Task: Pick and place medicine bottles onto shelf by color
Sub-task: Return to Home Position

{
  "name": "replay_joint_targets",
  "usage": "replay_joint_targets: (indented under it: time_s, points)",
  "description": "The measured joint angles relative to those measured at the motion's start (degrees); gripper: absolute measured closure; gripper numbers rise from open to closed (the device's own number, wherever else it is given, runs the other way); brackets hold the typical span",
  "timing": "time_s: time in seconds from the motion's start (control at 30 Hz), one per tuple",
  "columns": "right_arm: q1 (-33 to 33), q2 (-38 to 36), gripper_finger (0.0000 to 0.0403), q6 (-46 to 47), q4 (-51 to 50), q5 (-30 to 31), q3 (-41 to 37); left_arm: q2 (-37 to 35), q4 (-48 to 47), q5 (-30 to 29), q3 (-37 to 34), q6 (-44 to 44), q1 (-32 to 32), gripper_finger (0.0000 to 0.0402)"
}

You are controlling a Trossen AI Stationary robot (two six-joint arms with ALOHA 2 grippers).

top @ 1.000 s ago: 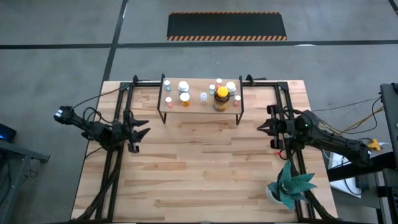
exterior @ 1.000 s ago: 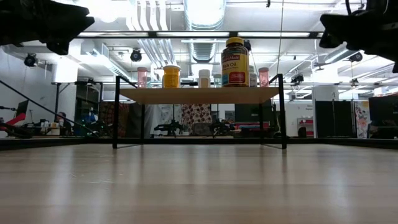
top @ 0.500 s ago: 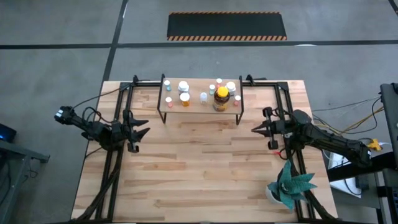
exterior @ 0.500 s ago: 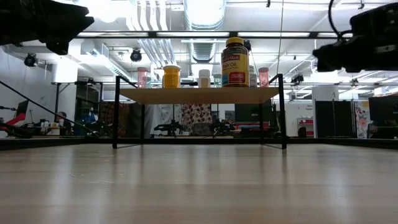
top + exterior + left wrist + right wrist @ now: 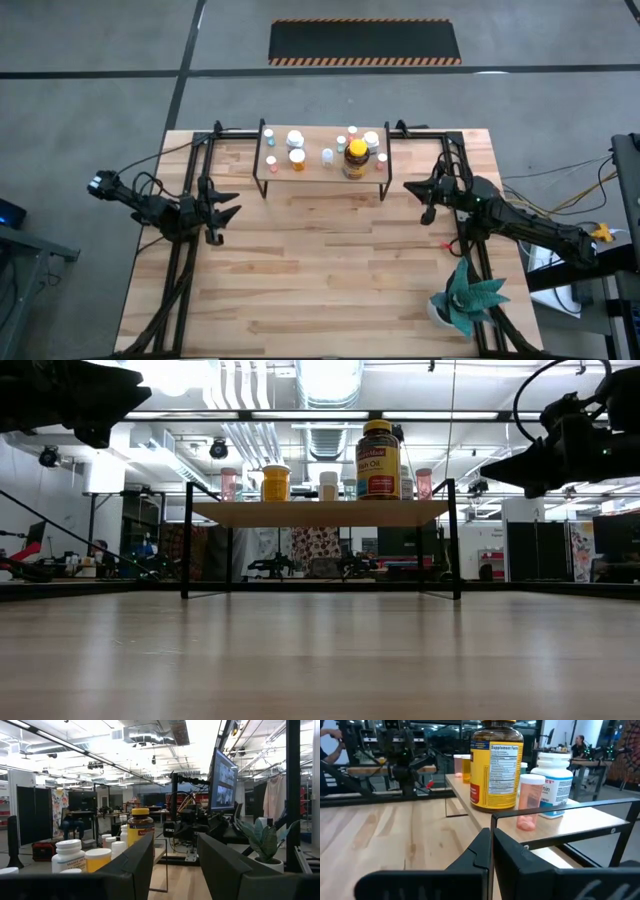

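Note:
The shelf [image 5: 312, 172] stands at the table's far middle on thin black legs. Several small white, pale-blue, red and orange capped bottles [image 5: 296, 140] and one larger amber bottle with a yellow label [image 5: 354, 160] stand upright on its board. The amber bottle also shows in the low view [image 5: 378, 458] and in the right wrist view [image 5: 496, 767]. My right gripper [image 5: 405, 187] is shut and empty, just off the shelf's right end, level with the board [image 5: 580, 827]. My left gripper [image 5: 238, 205] is open and empty, left of the shelf and nearer to the near edge.
A green spiky plant [image 5: 468, 300] stands at the table's near right corner. Black frame rails [image 5: 190, 200] run along the table on both sides. The bare wood tabletop [image 5: 320, 270] spreads between the arms, on the near side of the shelf.
My right gripper has gone toward the table's far edge and a little left, up to the shelf's right end, turning as it went. Its fingers stay shut. The bottles and the shelf have not moved.

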Motion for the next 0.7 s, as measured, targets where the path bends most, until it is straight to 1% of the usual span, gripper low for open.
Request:
replay_joint_targets:
  time_s: [0.5, 0.6, 0.7]
  points:
    - [0.0, 0.0, 0.0394, -1.6, -0.4, 0.1, 0.0, 0.4, 0.1, 0.0, 0.0, 0.0, 0.0, 0.0265]
    - [3.8, -1.5, 0.0394, -0.9, -1.6, 1.3, 0.0, 0.5, 0.0, 0.0, 0.0, 0.0, 0.0, 0.0265]
    - [8.5, -6.3, 0.0394, 1.3, -6.0, 2.9, -0.1, 0.8, -0.1, 0.0, 0.0, 0.0, 0.0, 0.0265]
